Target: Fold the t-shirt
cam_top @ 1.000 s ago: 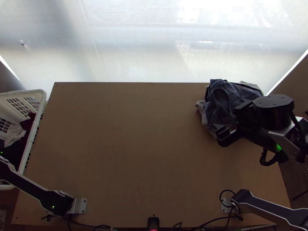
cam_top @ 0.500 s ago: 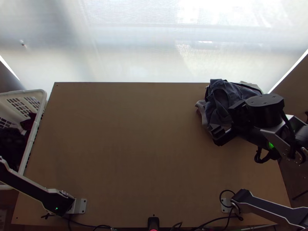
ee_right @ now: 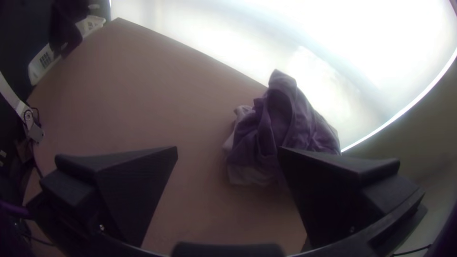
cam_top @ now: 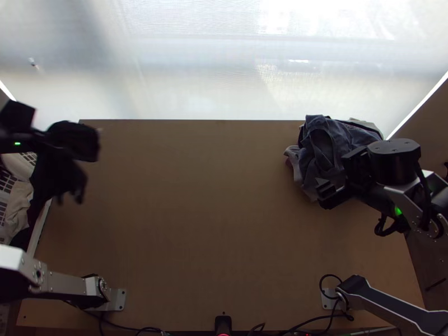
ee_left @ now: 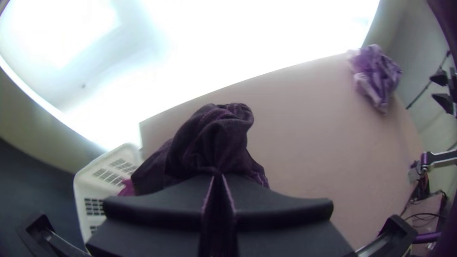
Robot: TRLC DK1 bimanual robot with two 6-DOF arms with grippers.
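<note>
Dark cloth [ee_left: 214, 135], one bunch, gripped by one left claw [cam_top: 51, 148], one right claw [cam_top: 339, 179] spread wide, one heap [cam_top: 327, 140], one basket [ee_left: 82, 181]

Table [cam_top: 196, 224] shot steeply down fr. high over near edge, nearby basket [ee_left: 82, 185] & far clothes pile [ee_right: 281, 119] framed across it by L wrist cam, pile close, basket distant fr. R wrist cam, all shared w/ top view

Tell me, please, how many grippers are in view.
2: the left gripper, by the laundry basket, jaws shut on a dark garment; and the right gripper, jaws open, by the cloth pile at far right.
</note>
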